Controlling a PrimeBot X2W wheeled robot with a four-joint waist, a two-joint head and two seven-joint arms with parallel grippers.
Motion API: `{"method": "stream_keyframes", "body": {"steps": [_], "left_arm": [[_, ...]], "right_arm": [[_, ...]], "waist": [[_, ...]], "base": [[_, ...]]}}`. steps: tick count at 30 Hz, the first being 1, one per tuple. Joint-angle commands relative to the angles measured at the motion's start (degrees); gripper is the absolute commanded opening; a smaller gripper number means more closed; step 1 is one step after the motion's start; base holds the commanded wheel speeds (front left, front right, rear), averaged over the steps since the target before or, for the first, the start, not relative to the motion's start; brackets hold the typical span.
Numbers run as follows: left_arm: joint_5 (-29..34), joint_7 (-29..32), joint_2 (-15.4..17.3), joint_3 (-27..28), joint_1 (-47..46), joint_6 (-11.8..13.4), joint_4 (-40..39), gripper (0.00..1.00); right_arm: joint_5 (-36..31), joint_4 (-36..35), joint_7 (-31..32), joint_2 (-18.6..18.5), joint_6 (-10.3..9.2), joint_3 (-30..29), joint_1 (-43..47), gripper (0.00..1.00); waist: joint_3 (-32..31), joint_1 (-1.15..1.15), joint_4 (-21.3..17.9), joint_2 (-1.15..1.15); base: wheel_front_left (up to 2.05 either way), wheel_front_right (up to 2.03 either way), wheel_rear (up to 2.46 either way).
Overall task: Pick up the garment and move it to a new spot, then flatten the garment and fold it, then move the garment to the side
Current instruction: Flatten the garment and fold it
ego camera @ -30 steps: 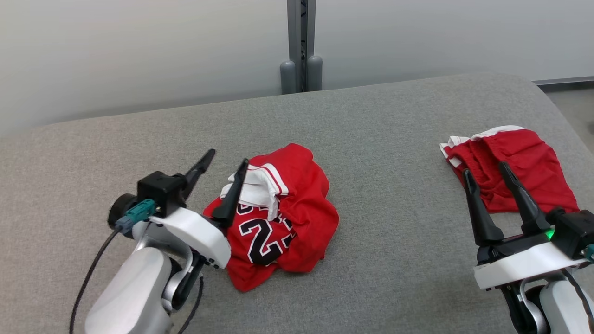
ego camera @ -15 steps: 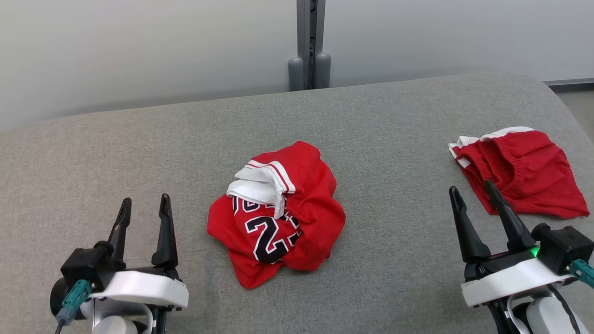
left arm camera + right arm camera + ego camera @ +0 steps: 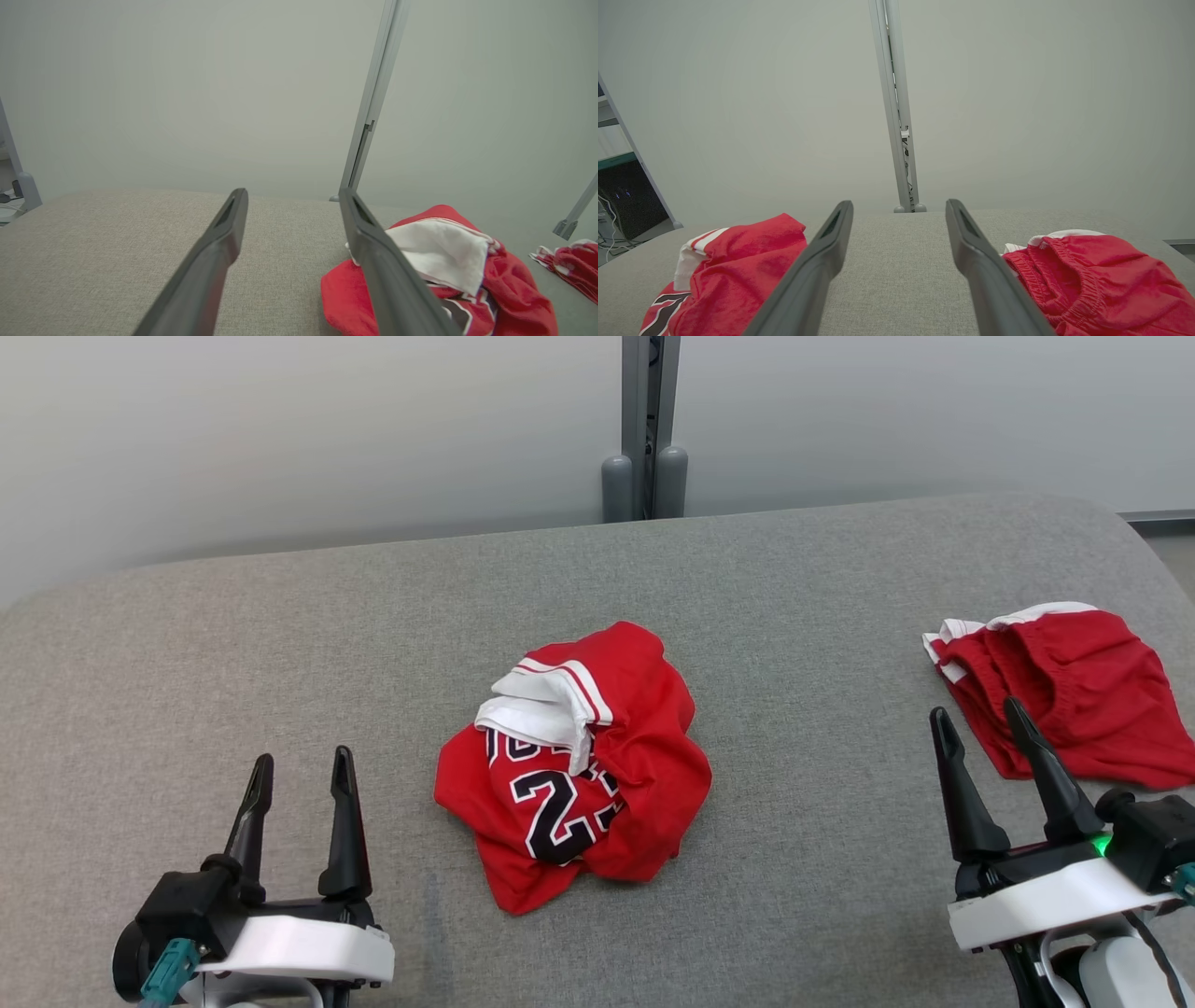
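Jersey (image 3: 597,765) lies crumpled mid-table (image 3: 280,644); red shorts (image 3: 1074,700) lie at the right edge. Left end effector (image 3: 303,758) and right end effector (image 3: 976,709) are spread wide, holding nothing. Flattening looks not yet begun. Next, you'd likely grip two jersey edges and draw them apart.
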Motion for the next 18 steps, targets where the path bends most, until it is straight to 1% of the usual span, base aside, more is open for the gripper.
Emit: {"method": "stream_keyframes", "body": {"steps": [1, 6, 11, 14, 18], "left_arm": [[0.7, -0.2, 0.0, 0.5, 0.2, -0.5, 0.2, 1.0], [1.7, -0.2, -1.1, 1.8, 0.1, -2.0, 1.0, 1.0], [2.2, -0.2, -1.6, 2.4, -0.3, -2.9, 1.7, 1.0], [2.2, -0.2, -1.9, 2.3, -0.7, -3.4, 2.0, 1.0], [1.6, -0.2, -2.0, 1.3, -0.9, -3.8, 2.8, 1.0]], "right_arm": [[-0.3, -0.2, -0.2, -0.3, 0.01, -0.2, 0.6, 1.0], [-0.7, -0.3, -0.2, -0.4, 0.01, -0.5, 0.7, 1.0], [-1.0, -0.3, -0.2, -0.7, 0.01, 0.7, 0.0, 1.0], [-0.3, 0.0, -0.2, -1.0, 0.01, 2.5, -0.7, 1.0], [0.5, 0.9, -0.2, -3.1, 0.01, 6.8, -4.2, 1.0]], "waist": [[-0.1, 0.0, 0.0, 0.0], [-0.2, 0.0, 0.2, 0.0], [-0.6, 0.0, 0.7, 0.0], [-1.1, 0.0, 1.7, 0.0], [-1.7, 0.0, 4.4, 0.0]], "base": [[0.0, 0.0, 0.0], [0.0, 0.0, 0.0], [0.0, 0.0, 0.0], [0.0, 0.0, 0.0], [0.0, 0.0, 0.0]]}}
